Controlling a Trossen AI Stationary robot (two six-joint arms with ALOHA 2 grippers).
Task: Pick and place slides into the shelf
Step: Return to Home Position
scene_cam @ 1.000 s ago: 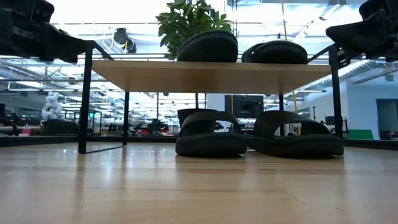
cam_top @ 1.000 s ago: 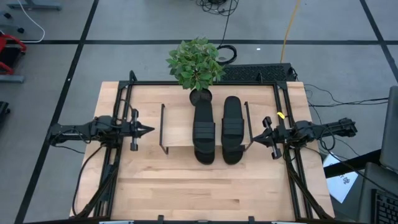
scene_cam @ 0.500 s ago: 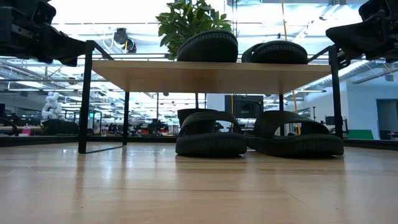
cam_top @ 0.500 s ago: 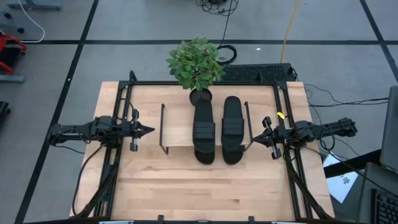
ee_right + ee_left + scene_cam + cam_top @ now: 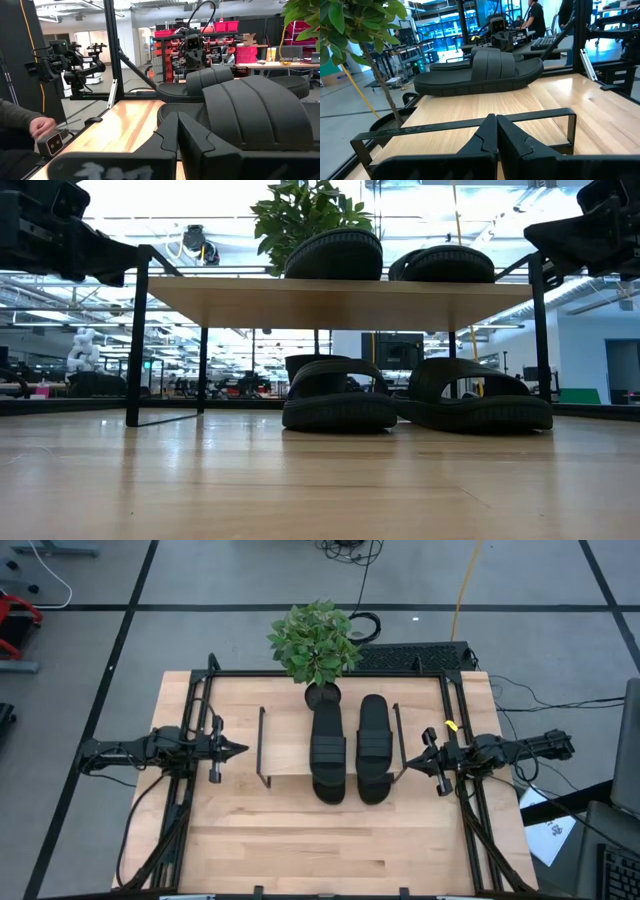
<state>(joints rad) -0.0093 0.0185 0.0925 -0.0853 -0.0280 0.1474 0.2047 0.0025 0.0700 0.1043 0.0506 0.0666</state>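
Flanking shelf ends: left jaws, right jaws, both pressed together, empty | two slides on shelf top, two beneath on bench

Nothing legible anywhere in these views. Closest thing to print: a white sheet on the floor, right of the table, carrying a few small dark marks that are too tiny to read. The slides show ribbed black straps, and no lettering on them can be made out.
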